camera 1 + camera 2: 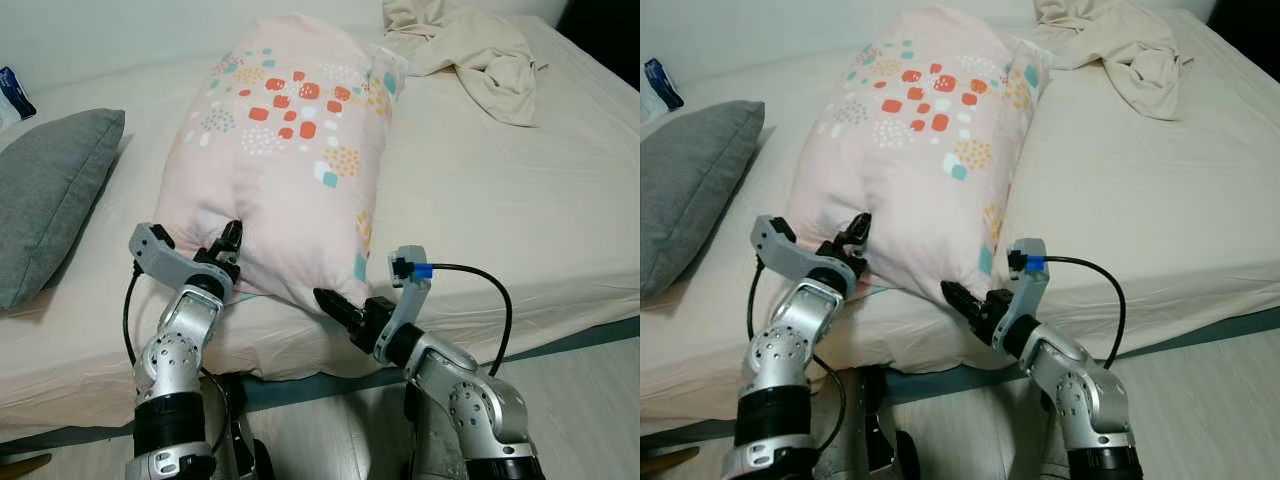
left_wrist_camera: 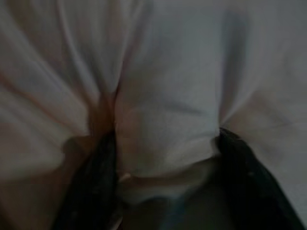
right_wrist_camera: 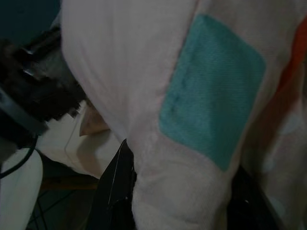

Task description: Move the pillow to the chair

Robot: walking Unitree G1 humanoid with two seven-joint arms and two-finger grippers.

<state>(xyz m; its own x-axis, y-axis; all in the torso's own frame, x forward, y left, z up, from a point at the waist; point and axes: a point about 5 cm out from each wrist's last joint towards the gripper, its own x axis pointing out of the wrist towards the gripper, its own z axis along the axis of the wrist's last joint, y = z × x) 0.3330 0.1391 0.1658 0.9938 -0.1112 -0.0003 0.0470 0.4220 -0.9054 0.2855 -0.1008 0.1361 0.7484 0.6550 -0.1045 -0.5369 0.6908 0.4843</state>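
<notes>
1. The pillow [image 1: 290,150], pink with a coloured dot print, lies on the bed [image 1: 520,210] in the centre of the frame. Its long axis runs from the near mattress edge toward the upper centre, away from the robot.
2. Left gripper [image 1: 228,243]: at the pillow's near-left end, lower left of centre. The left wrist view shows a fold of pink cloth bunched between its two fingers [image 2: 93,187], which are partly closed on it.
3. Right gripper [image 1: 335,305]: at the pillow's near-right corner, just below centre. The right wrist view shows the corner, with its teal patch, between the fingers, which appear closed on it.
4. Both grippers are at the near short end, the right one nearer the robot. The bulk lies beyond them, so a lift would likely leave the far end sagging.
5. Also present: grey cushion [image 1: 50,190], left edge; crumpled beige cloth [image 1: 470,50], upper right.
</notes>
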